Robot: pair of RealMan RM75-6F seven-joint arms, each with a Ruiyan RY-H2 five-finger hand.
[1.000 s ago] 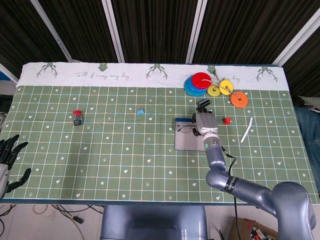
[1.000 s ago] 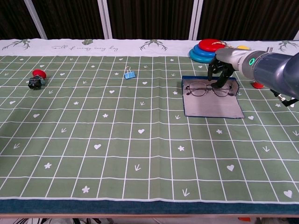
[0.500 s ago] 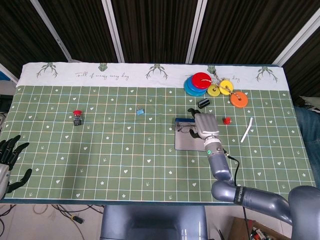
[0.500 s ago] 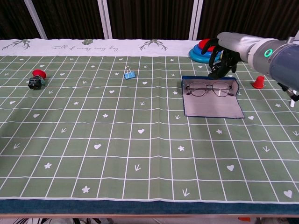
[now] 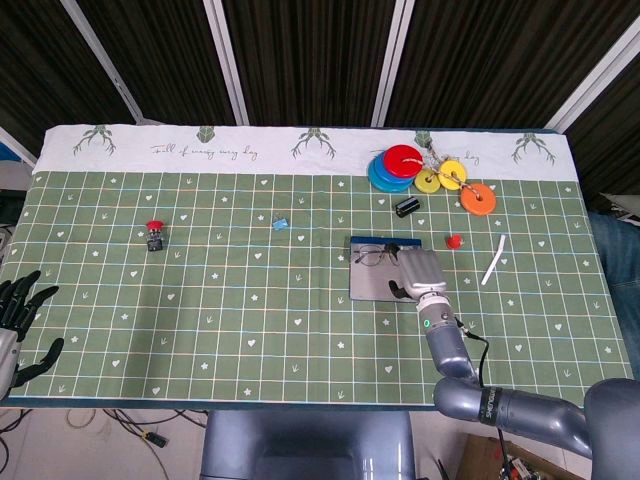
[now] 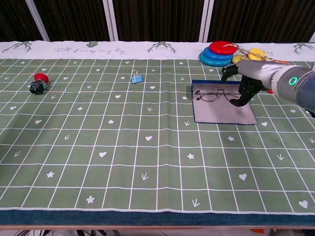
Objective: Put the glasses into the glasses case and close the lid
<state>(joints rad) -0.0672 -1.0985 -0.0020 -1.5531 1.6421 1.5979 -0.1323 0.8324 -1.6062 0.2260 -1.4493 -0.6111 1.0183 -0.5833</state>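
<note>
The right hand [image 6: 248, 78] has come back from above the far edge of the flat grey, blue-edged glasses case [image 6: 224, 112] and now sits low over its right end. Its fingers [image 6: 242, 93] curl downward at the right lens of the thin dark-framed glasses [image 6: 212, 93]. Whether they touch the frame or pinch anything cannot be told from either view.

The glasses lie folded and flat on the far half of the open case, so the placing step looks done. The hand's return suggests a nudge of the glasses or a start on the lid, which is not yet closed.

The case holds only the glasses; its near half is bare grey lining.

The left hand [image 5: 18, 318] rests off the near left corner of the green patterned surface [image 6: 123, 147], fingers spread and empty.
</note>
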